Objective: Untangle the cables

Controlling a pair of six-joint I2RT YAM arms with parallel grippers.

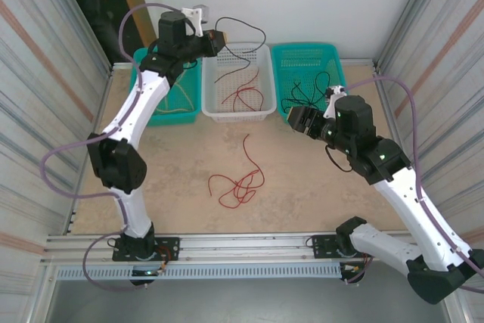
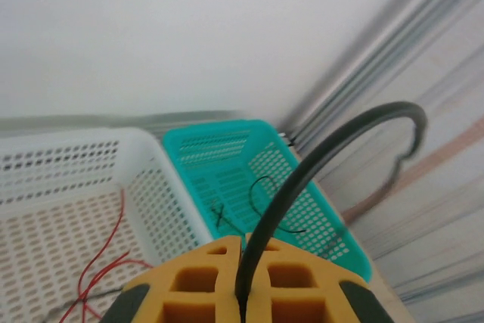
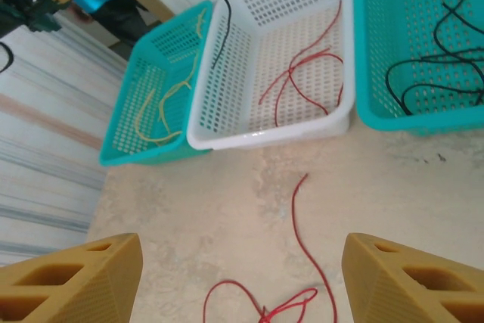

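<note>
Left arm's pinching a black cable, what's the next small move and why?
Probably swing the left gripper right, over the right teal basket: its black cable hangs above the white basket of red cables, but black ones lie there.

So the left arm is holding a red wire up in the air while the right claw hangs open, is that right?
Not quite. The wire pinched in the left gripper is black, not red; the left wrist view shows it plainly. The rest holds: it is held up in the air, and the right gripper hangs open.
</note>
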